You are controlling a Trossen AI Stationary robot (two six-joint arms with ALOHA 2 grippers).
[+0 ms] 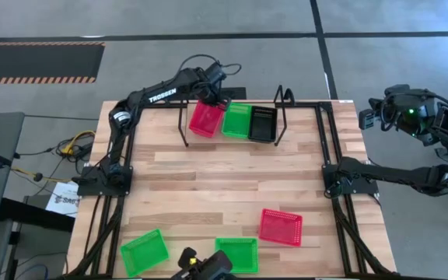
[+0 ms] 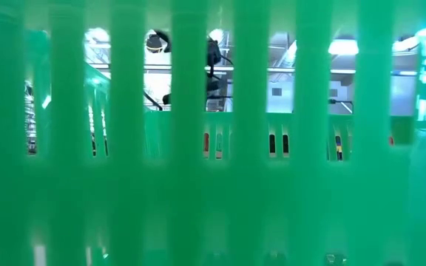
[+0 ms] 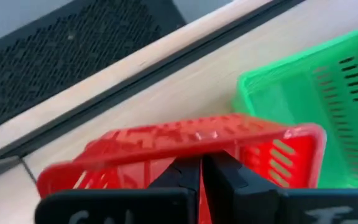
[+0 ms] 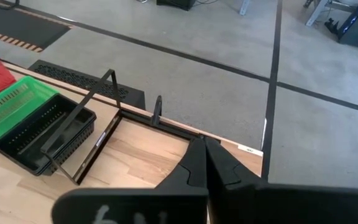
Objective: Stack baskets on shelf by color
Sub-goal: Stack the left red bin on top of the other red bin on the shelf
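Left gripper (image 1: 212,99) pinching far wall of red basket (image 1: 205,117), jaws closed on it, holding it tilted over shelf (image 1: 264,140) left end, at table's far edge. Green basket (image 1: 237,120) and black basket (image 1: 263,124) sitting just beside. Basket's long axis running skewed to shelf's. Right gripper (image 4: 204,163) shut, empty, waiting off table's far right corner.

Low view almost fully blocked: green basket (image 2: 198,192) wall sits right against the lens, vertical mesh bars blurred across the whole picture. Through the slots, far off: bright room, ceiling lights (image 2: 342,46), pale wall. A dark arm segment (image 2: 213,63) hangs from above, centre-left. Small dark and coloured bits low in the slots, too small to identify.
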